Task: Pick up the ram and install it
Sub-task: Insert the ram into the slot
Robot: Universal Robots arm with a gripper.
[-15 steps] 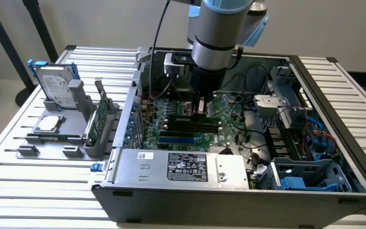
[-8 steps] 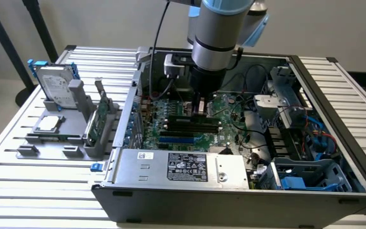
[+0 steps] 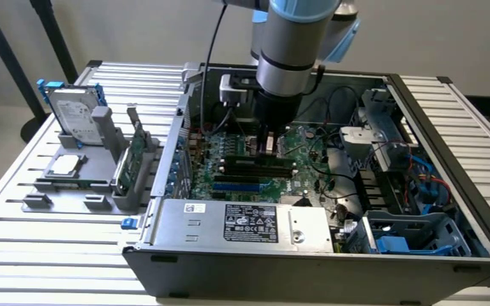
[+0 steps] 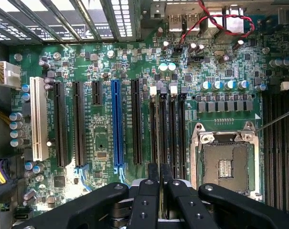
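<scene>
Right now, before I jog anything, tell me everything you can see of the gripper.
The gripper is black, seemingly metal, with jointed, bolted links running to two slim fingers. These are drawn almost together; whether anything thin sits between them cannot be made out. It points straight down inside the open computer case, tips just above the black memory slots beside the empty processor socket. Contact with the board cannot be confirmed.

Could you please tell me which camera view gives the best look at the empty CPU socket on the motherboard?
The wrist view shows the CPU socket best: it looks straight down on the metal frame and the bare contact area inside. In the exterior view the socket's area sits behind the arm and under cables, so I cannot make it out there.
</scene>
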